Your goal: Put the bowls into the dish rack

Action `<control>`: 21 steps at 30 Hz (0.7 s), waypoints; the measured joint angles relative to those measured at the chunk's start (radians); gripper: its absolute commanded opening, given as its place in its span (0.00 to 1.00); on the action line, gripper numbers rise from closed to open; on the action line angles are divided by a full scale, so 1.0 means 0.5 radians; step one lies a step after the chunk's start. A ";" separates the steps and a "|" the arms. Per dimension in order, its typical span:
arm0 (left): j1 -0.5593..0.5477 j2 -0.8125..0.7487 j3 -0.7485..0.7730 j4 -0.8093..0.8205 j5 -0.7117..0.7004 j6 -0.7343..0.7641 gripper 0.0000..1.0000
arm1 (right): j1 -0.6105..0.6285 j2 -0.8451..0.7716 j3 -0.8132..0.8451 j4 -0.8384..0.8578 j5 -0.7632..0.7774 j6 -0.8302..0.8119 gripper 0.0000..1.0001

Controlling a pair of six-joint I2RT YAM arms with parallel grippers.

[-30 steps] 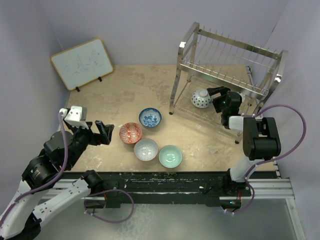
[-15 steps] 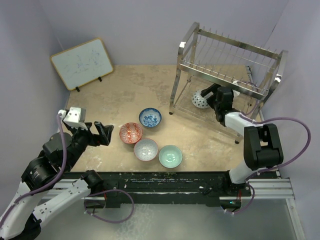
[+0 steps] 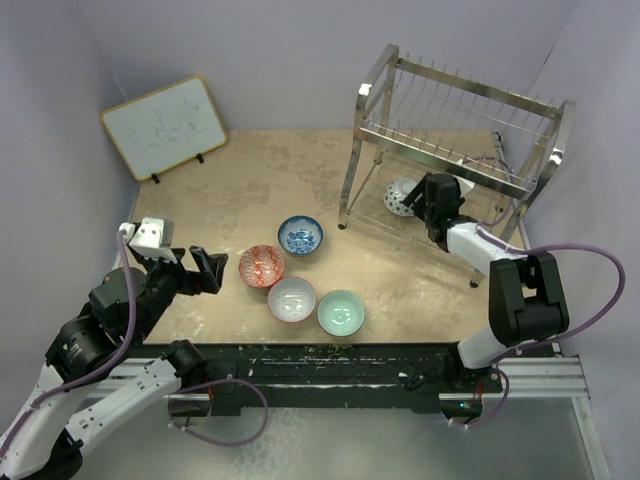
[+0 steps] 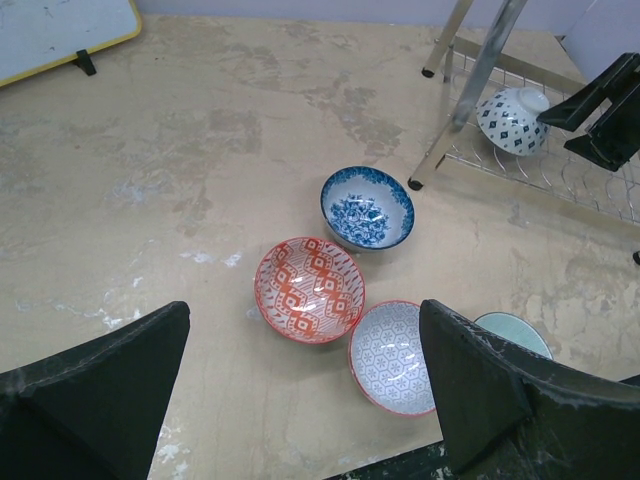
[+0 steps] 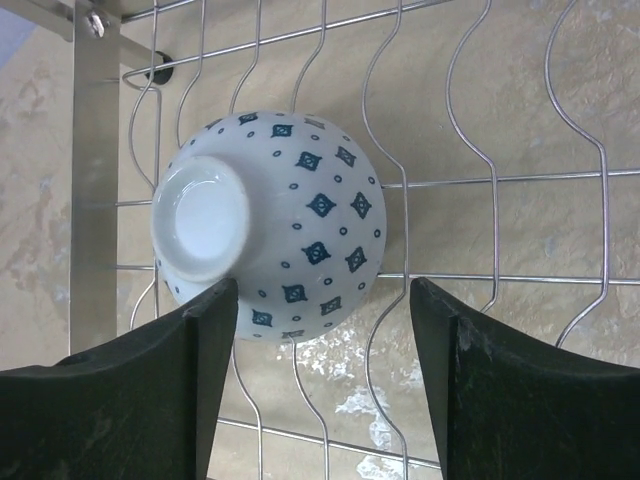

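Note:
The dish rack [image 3: 455,130] stands at the back right. A blue-and-white diamond-patterned bowl [image 5: 270,225] lies foot-up on its lower wire shelf [image 5: 480,180]. My right gripper [image 5: 325,340] is open just right of this bowl: the left finger's tip sits at the rim and the right finger is well apart from it. Four bowls rest on the table: blue [image 3: 300,235], red-orange [image 3: 262,266], grey-white [image 3: 292,299] and mint green [image 3: 341,312]. My left gripper [image 3: 205,270] hovers open and empty left of the red-orange bowl [image 4: 309,289].
A framed whiteboard [image 3: 165,127] leans at the back left. The rack's front leg [image 4: 470,90] stands just right of the blue bowl [image 4: 367,207]. The rack's upper tier of prongs hangs over my right gripper [image 3: 425,195]. Walls close in on both sides.
My right gripper has reached further into the rack's lower tier toward the patterned bowl and its jaws have narrowed a little. The bowl stays on the shelf. The left arm has barely shifted.

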 measured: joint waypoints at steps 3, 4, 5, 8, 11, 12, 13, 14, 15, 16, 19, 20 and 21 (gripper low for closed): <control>0.000 -0.017 -0.008 -0.002 -0.001 0.000 0.99 | 0.000 0.009 0.015 -0.001 -0.002 -0.037 0.66; 0.000 -0.021 -0.010 -0.001 -0.002 0.000 0.99 | 0.000 0.009 0.016 0.000 -0.005 -0.051 0.65; 0.000 -0.026 -0.013 -0.001 -0.003 0.000 0.99 | 0.000 0.010 0.016 0.002 -0.009 -0.061 0.65; 0.000 -0.029 -0.023 -0.001 -0.005 0.001 0.99 | 0.000 0.037 0.031 0.031 -0.020 -0.089 0.63; 0.000 -0.029 -0.027 -0.002 -0.008 0.002 0.99 | 0.000 0.104 0.087 0.058 -0.036 -0.116 0.61; 0.000 -0.030 -0.027 -0.002 -0.010 0.002 0.99 | 0.000 0.134 0.112 0.068 -0.049 -0.125 0.61; 0.000 -0.030 -0.027 -0.002 -0.013 0.002 0.99 | 0.000 0.163 0.135 0.082 -0.059 -0.130 0.60; 0.000 -0.031 -0.027 -0.002 -0.015 0.002 0.99 | 0.000 0.190 0.158 0.097 -0.065 -0.137 0.60; 0.000 -0.031 -0.027 -0.002 -0.018 0.002 0.99 | 0.002 0.220 0.185 0.109 -0.070 -0.141 0.59; 0.000 -0.033 -0.027 -0.002 -0.022 0.003 0.99 | 0.002 0.243 0.212 0.116 -0.076 -0.146 0.58; 0.000 -0.037 -0.027 -0.004 -0.036 0.003 0.99 | 0.002 0.349 0.338 0.142 -0.100 -0.164 0.58; 0.000 -0.038 -0.027 -0.006 -0.042 0.003 0.99 | 0.002 0.377 0.371 0.156 -0.108 -0.166 0.57; 0.000 -0.040 -0.027 -0.009 -0.047 0.003 0.99 | 0.002 0.409 0.406 0.175 -0.118 -0.172 0.57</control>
